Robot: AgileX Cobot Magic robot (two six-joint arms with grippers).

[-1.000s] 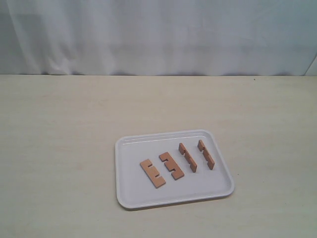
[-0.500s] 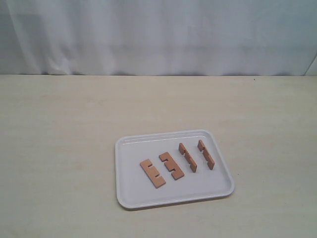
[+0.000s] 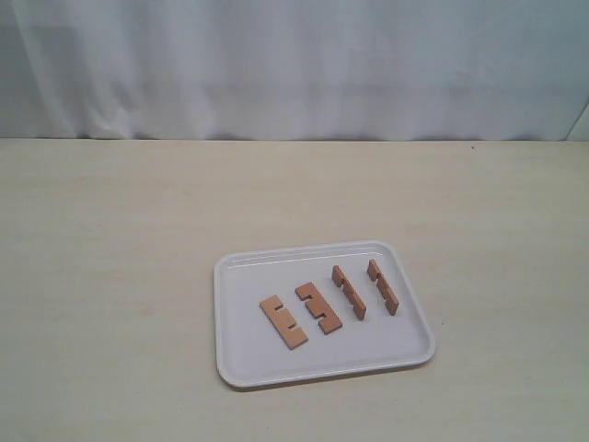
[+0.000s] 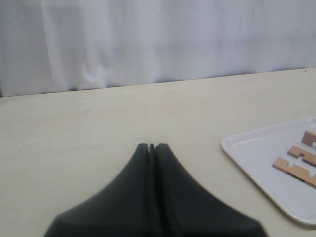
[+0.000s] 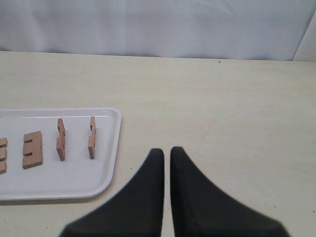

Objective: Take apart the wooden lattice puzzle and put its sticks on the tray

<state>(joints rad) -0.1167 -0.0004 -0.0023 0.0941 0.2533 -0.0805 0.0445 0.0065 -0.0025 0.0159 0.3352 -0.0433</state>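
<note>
The white tray (image 3: 241, 368) lies on the table, right of the middle and near the front. No assembled lattice puzzle shows; its sticks lie apart on the tray. Two lie flat, one (image 3: 283, 321) leftmost and another (image 3: 318, 308) beside it. Two stand on edge, a third (image 3: 349, 293) and a fourth (image 3: 383, 286). Neither gripper appears in the exterior view. My left gripper (image 4: 152, 146) is shut and empty over bare table, off the tray (image 4: 256, 163). My right gripper (image 5: 167, 150) is shut but for a thin slit, empty, beside the tray (image 5: 74, 177) corner.
The pale wooden table (image 3: 110, 239) spreads around the tray on all sides. A white curtain (image 3: 294, 64) closes off the far edge of the table.
</note>
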